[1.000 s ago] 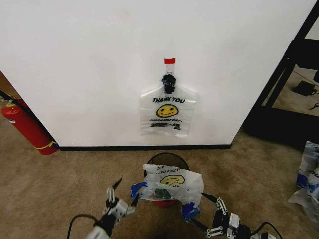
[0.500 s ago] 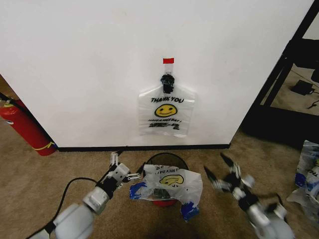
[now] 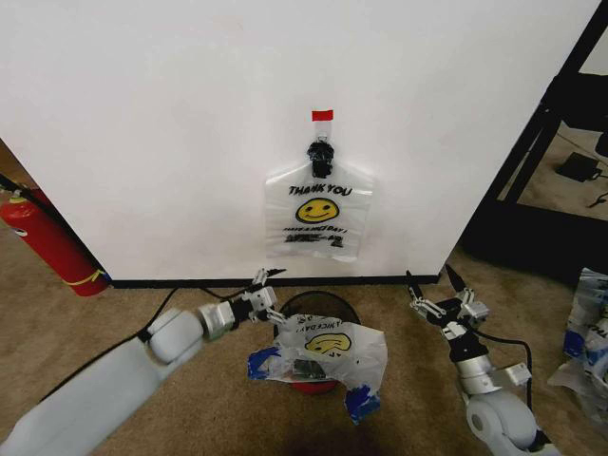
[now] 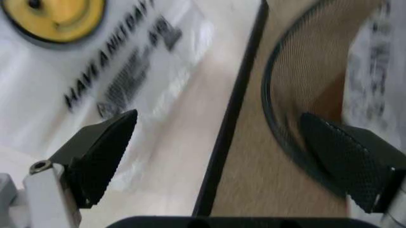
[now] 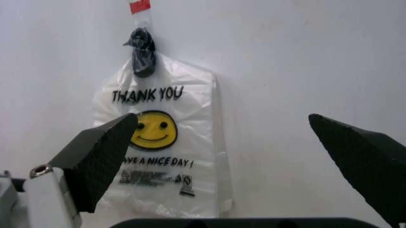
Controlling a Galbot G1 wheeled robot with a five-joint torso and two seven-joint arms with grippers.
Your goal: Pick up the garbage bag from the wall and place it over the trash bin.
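Garbage bag (image 3: 319, 217) is seen hung upright on wall hook, long axis vertical, above & between both grippers: left gripper (image 3: 263, 296), fingers open, is nearer, by trash bin (image 3: 318, 306); right gripper (image 3: 445, 294) also open.

- left arm (image 3: 104, 380): smooth light-grey shell, thin black cable looping off it
- left gripper (image 3: 269, 291): silver metal links, black textured finger pads (image 4: 101, 152), small screw in the bracket
- right gripper (image 3: 445, 293): same silver-and-black build, grey wrist
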